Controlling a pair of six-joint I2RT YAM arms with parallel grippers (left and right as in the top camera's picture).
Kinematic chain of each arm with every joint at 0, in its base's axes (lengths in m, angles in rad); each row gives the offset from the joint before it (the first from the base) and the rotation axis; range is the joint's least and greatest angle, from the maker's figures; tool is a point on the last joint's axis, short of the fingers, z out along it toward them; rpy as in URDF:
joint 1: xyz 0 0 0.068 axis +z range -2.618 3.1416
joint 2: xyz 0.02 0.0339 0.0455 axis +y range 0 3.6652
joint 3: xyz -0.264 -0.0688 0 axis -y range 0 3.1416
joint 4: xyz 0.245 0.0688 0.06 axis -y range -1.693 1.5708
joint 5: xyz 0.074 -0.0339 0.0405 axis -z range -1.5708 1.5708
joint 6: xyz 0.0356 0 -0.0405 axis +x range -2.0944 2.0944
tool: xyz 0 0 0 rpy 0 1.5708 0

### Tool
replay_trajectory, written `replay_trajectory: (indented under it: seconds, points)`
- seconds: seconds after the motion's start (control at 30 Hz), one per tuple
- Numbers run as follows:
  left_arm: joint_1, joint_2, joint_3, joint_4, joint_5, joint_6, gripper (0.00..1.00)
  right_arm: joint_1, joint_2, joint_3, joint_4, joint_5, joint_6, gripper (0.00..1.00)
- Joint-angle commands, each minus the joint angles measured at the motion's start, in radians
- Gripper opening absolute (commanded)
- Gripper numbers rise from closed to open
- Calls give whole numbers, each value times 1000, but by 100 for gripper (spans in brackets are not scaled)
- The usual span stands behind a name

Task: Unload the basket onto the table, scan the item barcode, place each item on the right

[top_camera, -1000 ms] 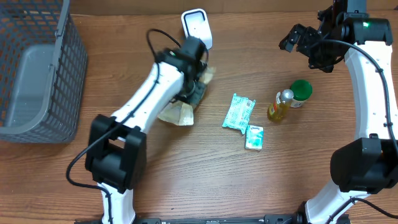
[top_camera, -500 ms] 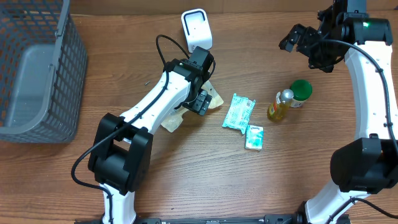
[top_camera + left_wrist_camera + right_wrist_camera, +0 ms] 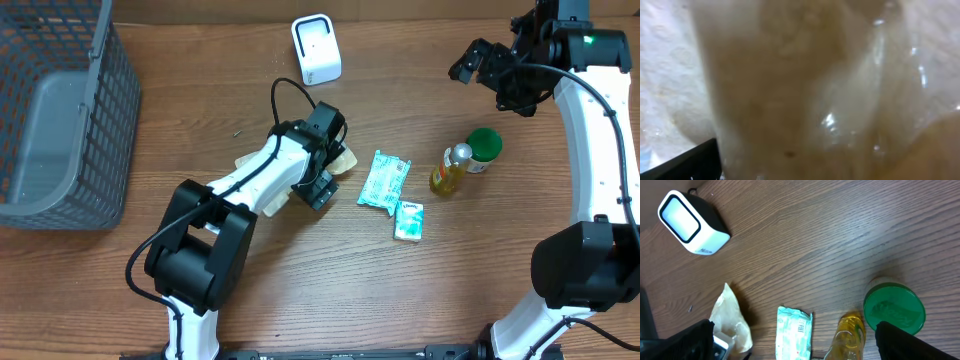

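1. Pouch (image 3: 790, 75) of tan, crinkled plastic, flat on the table (image 3: 180, 90), partly under the left gripper (image 3: 320, 183) and short of the white scanner (image 3: 316, 48); no barcode visible, nothing presented to the scanner's window.
2. Left gripper low over the pouch, film pressed so close to the wrist lens as to blur everything; jaws open, not clamped on the plastic.
3. Right gripper (image 3: 478, 65) raised at the far right, fingers (image 3: 910, 340) spread wide on nothing, seemingly parked clear of the other arm's work.
4. Teal packet (image 3: 385, 180), small tissue pack (image 3: 408, 220), yellow bottle (image 3: 450, 170) and green-lidded tub (image 3: 485, 147) clustered between the arms, probably awaiting a turn.
5. Wire basket (image 3: 115, 120) far left, well apart, likely meant for scanned goods.
6. Judged: pouch scan unconfirmed, with the limp, slippery film liable to fold over any code.
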Motion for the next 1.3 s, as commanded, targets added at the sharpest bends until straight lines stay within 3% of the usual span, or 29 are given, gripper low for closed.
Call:
replay_trajectory:
  seconds: [0.0, 0.37, 0.4, 0.5, 0.63, 0.87, 1.0, 1.27]
  points:
    - [-3, 3, -40, 47, -54, 34, 99, -2, -16, 6, 2, 7, -1, 100]
    - [-3, 3, -107, 116, -54, -12, 82, -2, -15, 6, 2, 7, -1, 100]
    - [-3, 3, -109, 119, -54, -12, 76, -2, -15, 6, 2, 7, -1, 100]
    - [-3, 3, -115, 130, -53, -12, 33, -2, -15, 6, 2, 7, -1, 100]
    - [-11, -2, -91, 129, -78, -24, 6, -2, -16, 6, 2, 7, -1, 100]
    - [-9, -69, 58, 150, -158, -34, 4, -2, -15, 6, 2, 7, -1, 100]
    - [-8, -82, 142, 198, -185, 42, 4, -2, -16, 6, 2, 7, -1, 100]
    - [0, -72, 167, 468, -176, 202, 4, -2, -15, 6, 2, 7, -1, 100]
